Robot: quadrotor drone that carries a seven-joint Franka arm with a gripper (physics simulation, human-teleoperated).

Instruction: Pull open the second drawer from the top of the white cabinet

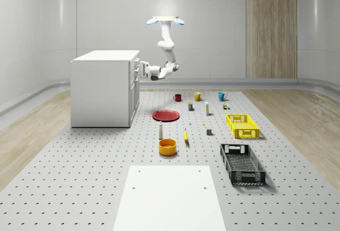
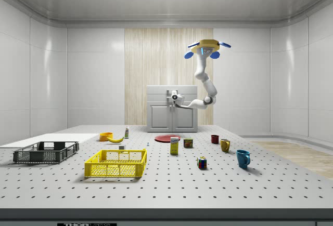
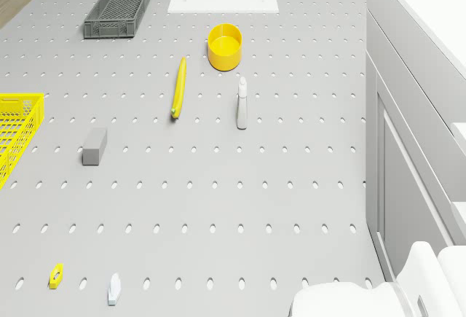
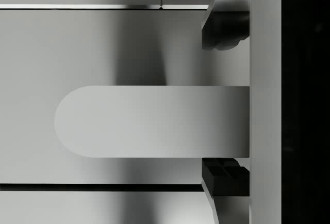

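Two dark fingertips [image 4: 223, 31] bracket a rounded drawer handle [image 4: 154, 121] in the wrist view, one on each side of the tab, and the handle sits off-centre between them, nearer the lower one. Only the lower one lies close against its edge, but whether that pad actually presses on it I cannot tell, so the claw [image 1: 142, 69] reads as spread around the handle and not clearly gripping.

In the whole-scene view the white cabinet [image 1: 103, 87] stands on the perforated bench [image 1: 79, 188] at about nine o'clock from the red plate [image 1: 166, 116]. Its drawer stack faces toward three o'clock. The claw is pressed up to that face in the upper part of the stack, and I judge the drawer it meets to be the second from the top, though the seams are hard to count there.

The drone [image 1: 166, 20] hovers in the air out in front of the cabinet's drawer face, higher than the cabinet top, with the arm [image 1: 168, 50] hanging down and bending back toward nine o'clock to reach the front. The side view shows the same, with the claw [image 2: 176, 97] against the cabinet front under its top slab.

What matters for the pull is the line from handle to drone. The drawer should slide straight out toward three o'clock in the whole-scene view, and the claw's approach axis lies along that same line.
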